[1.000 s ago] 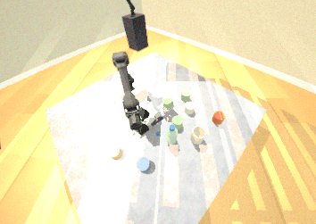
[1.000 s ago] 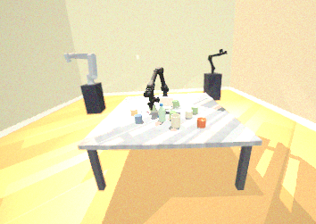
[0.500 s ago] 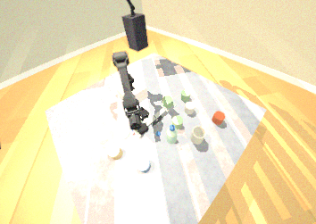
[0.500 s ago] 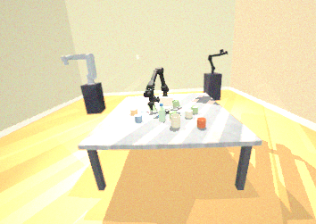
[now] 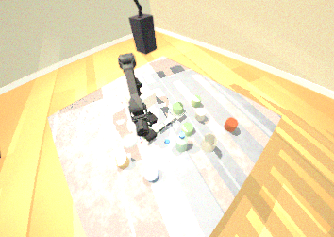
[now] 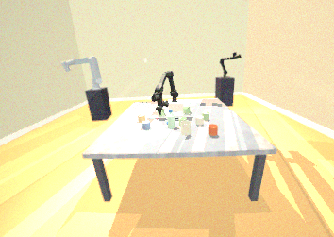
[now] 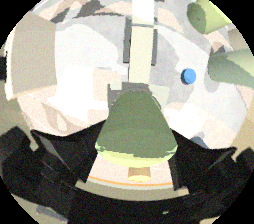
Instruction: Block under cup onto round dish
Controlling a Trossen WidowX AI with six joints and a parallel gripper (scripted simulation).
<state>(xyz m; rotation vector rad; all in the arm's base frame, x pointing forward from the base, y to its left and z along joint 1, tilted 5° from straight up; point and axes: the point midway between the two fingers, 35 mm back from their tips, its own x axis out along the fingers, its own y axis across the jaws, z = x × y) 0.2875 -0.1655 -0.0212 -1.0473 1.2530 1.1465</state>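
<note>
A green cup (image 7: 137,120) stands between the fingers at the near end of the balance (image 7: 141,62) (image 5: 163,125). My gripper (image 7: 137,131) (image 5: 151,127) (image 6: 162,109) is shut on this cup, with one finger on each side. I cannot tell whether the cup is clear of the beam. Another green cup (image 5: 177,109) (image 6: 187,110) appears to stand at the far end; it is outside the wrist view. No block shows, and what lies under the cups is hidden. I cannot make out the round dish with certainty in the pale glare.
Right of the beam are a small blue object (image 7: 188,76) (image 5: 166,142), a pale green bottle (image 7: 237,70) (image 5: 181,144) and a green cup (image 7: 203,17) (image 5: 188,129). A beige box (image 7: 34,60) is left. A red cup (image 5: 230,125) (image 6: 213,130) and a blue cup (image 6: 146,125) stand farther off.
</note>
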